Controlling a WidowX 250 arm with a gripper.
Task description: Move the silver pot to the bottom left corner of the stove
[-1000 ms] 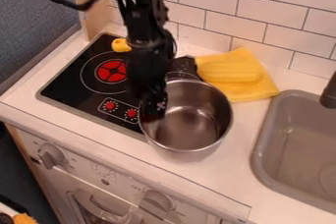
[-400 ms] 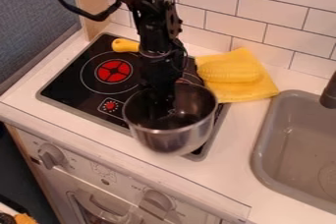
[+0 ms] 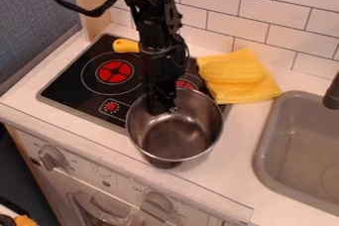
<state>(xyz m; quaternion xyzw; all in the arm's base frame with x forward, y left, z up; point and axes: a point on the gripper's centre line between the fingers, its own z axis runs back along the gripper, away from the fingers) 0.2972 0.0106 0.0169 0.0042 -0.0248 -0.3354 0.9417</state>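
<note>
Silver metal pot (image 3: pixel 177 137): at the black stove's (image 3: pixel 69 84) near right corner, reaching over the white desk (image 3: pixel 238 141)
Black pincer (image 3: pixel 161 107): gripping pot wall at far left of rim
Yellow corn (image 3: pixel 232 72): on yellow cloth (image 3: pixel 255 92), right of stove
Grey sink (image 3: pixel 263 158): right of pot, well apart

Toy kitchen: a black stove (image 3: pixel 74 82) with red burners, grey sink (image 3: pixel 291 155), white tiled wall (image 3: pixel 265 14), oven front (image 3: pixel 99 190) below.
</note>
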